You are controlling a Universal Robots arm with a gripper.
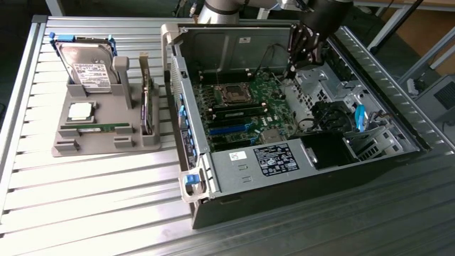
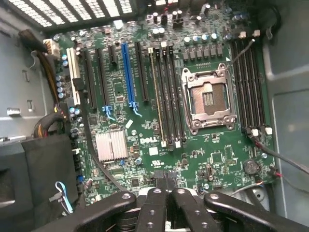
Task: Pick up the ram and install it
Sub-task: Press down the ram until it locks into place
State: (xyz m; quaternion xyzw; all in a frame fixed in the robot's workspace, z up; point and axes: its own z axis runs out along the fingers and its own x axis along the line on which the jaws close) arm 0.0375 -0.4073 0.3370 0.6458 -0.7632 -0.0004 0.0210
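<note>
Above the motherboard inside the open computer case, the pincer hangs pressed together and empty, while the ram lies in the grey holder on the table.

From my remote station, the arm I am running shows a pale grey, rounded tube section with a darker band. Below it sits a black cylindrical wrist housing, with dark cables trailing down alongside. In the wrist view, the gripper is all black: curved linkage bars pinned with round silver-headed screws, and two narrow black fingers between them.
</note>
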